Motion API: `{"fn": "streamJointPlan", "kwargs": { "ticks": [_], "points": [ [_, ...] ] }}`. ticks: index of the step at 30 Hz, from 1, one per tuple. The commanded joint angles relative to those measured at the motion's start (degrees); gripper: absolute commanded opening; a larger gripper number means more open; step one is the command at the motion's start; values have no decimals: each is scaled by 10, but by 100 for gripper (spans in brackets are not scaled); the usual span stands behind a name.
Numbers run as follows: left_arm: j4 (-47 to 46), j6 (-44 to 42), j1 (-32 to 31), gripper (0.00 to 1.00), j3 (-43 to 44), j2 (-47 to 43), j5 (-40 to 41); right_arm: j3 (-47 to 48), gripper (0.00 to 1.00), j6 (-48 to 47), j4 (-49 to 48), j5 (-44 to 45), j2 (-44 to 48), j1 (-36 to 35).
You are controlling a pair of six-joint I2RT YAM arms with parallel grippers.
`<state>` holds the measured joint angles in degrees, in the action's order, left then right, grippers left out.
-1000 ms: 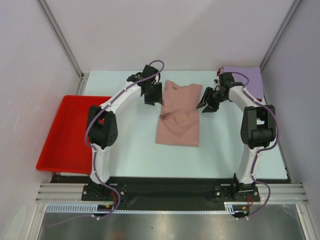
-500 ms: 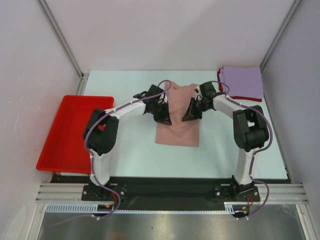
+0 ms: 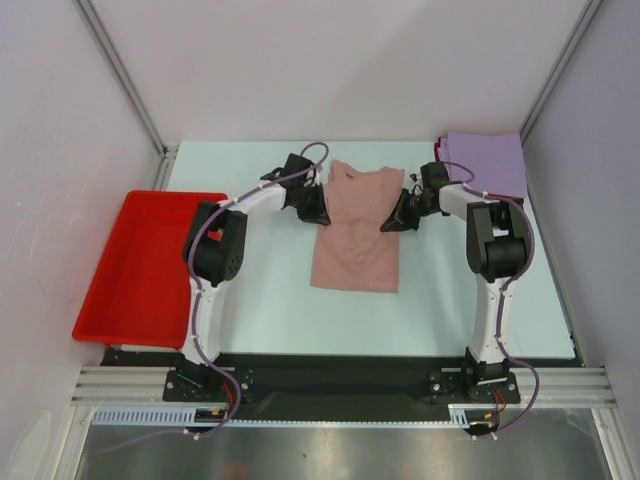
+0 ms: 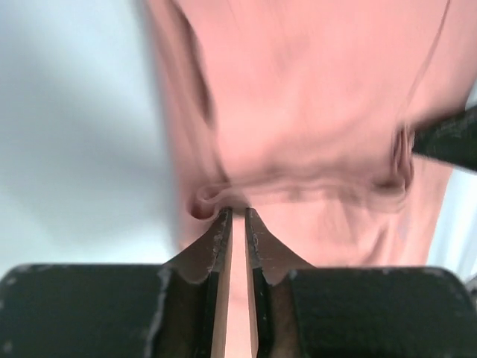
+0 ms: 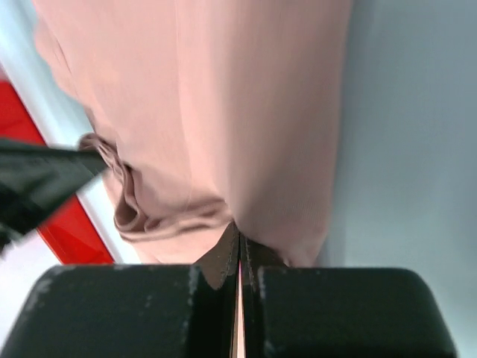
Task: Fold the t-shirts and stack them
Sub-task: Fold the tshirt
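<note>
The dusty-pink t-shirt (image 3: 358, 235) lies partly folded in the middle of the table, its print hidden. My left gripper (image 3: 319, 208) is at the shirt's left edge and my right gripper (image 3: 391, 221) is at its right edge. In the left wrist view the left gripper (image 4: 238, 212) is shut on a bunched fold of pink cloth (image 4: 313, 112). The right wrist view shows the right gripper (image 5: 240, 237) pinched tight on the shirt's edge (image 5: 223, 97). A folded lavender t-shirt (image 3: 488, 165) lies on a red one (image 3: 439, 150) at the far right corner.
A red plastic tray (image 3: 140, 265) sits on the table's left side. Grey walls and metal posts close in the back and sides. Both arm bases stand at the near edge.
Both grippers were open beside the shirt's far part; they closed on its left and right edges nearer in, and have since moved back and slightly outward with the cloth.
</note>
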<state>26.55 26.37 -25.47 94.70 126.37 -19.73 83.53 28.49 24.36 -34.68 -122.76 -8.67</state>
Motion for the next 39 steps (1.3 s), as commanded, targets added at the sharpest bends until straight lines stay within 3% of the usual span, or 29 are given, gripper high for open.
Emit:
{"fn": "streamJointPlan", "kwargs": {
  "ticks": [1,6,11,16,17,19,22,23,24,26,27,31,39],
  "points": [
    [-34,-31,31,17,63,37,-7,49,0,-24,-11,-18,-30,16],
    [-22,-27,40,16,156,115,-8,132,1,-27,8,-26,-92,31],
    [-14,-30,43,17,132,52,41,238,2,-68,126,21,-87,33],
    [-15,-41,43,37,-24,-135,87,217,29,-107,230,84,11,33],
    [-15,-42,43,41,-46,-165,88,190,40,-109,243,99,45,34],
    [0,-46,42,50,-101,-229,78,141,50,-107,253,99,87,32],
    [9,-40,41,55,-187,-294,41,-13,67,-87,216,57,177,30],
    [1,-29,41,57,-210,-306,7,-54,79,-81,200,31,200,27],
    [-2,-22,41,63,-233,-319,-13,-132,86,-68,168,21,245,25],
    [-19,1,37,76,-298,-350,-49,-194,93,-50,139,-3,281,24],
    [-30,7,36,80,-319,-359,-61,-225,93,-28,107,-17,309,24],
    [-60,44,32,81,-402,-390,-82,-327,91,2,61,-10,362,16],
    [-113,112,15,76,-461,-364,-65,-415,69,22,-11,0,363,15]
  ]
}}
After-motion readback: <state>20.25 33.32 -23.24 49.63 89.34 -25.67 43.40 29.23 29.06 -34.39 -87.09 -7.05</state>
